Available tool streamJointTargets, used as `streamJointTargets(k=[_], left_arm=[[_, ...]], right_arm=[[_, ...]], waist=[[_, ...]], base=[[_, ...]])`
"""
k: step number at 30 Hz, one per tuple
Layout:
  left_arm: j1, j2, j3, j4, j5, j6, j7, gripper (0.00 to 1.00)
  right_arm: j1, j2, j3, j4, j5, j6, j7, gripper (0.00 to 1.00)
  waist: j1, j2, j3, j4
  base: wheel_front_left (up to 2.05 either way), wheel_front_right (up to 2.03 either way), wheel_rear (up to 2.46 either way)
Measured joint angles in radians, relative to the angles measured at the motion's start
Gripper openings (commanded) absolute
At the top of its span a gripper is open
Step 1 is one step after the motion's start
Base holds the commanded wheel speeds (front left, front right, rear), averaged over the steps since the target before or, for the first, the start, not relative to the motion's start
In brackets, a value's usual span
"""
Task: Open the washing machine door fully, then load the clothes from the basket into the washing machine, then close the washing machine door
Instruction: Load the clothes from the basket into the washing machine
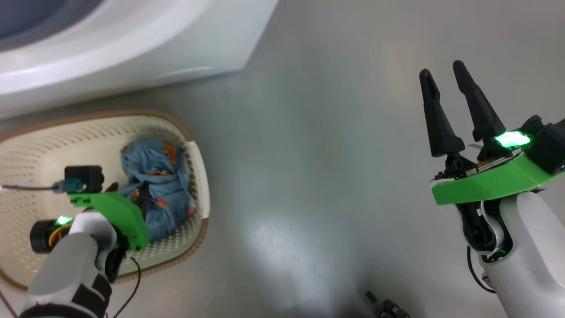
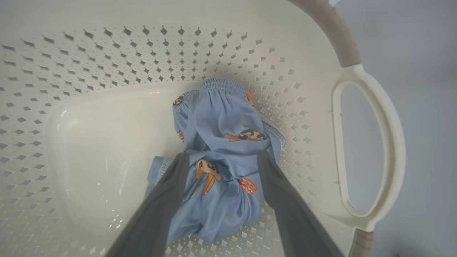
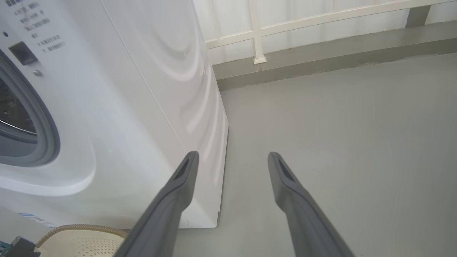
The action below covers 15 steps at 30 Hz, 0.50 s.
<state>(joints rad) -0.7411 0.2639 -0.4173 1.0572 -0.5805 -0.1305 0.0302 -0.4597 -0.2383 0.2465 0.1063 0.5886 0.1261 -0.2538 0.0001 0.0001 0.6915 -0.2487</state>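
Got the clothes (image 2: 221, 142) here, one crumpled light blue bundle with orange cartoon prints, bunched against the end of the basket (image 2: 367, 142) by its handle. Left jaws spread wide and straddling it, gripping nothing yet, presumably lined up to pinch a good fold in one go. Basket sat on the floor (image 1: 309, 176) right beside the washing machine (image 3: 125, 107), probably to keep the carry short. Right jaws wide open too and empty, hanging over bare floor well apart from the basket, guessing just to stay clear.
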Motion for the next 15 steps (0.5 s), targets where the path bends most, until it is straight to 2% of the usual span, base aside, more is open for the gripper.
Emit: streamJointTargets(k=[7,15], left_arm=[[-0.035,0.011,-0.064,-0.003,-0.099,-0.001,0.064,1.00],[-0.101,0.064,-0.095,0.032,-0.175,-0.001,0.118,1.00]], right_arm=[[-0.015,0.022,0.002,-0.003,0.000,0.000,0.000,1.00],[-0.048,0.049,0.008,-0.012,0.000,0.000,0.000,1.00]], waist=[[0.0000,0.0000,0.081,-0.037],[-0.0001,0.0000,0.155,-0.080]], base=[[0.00,0.00,0.00],[0.00,0.00,0.00]])
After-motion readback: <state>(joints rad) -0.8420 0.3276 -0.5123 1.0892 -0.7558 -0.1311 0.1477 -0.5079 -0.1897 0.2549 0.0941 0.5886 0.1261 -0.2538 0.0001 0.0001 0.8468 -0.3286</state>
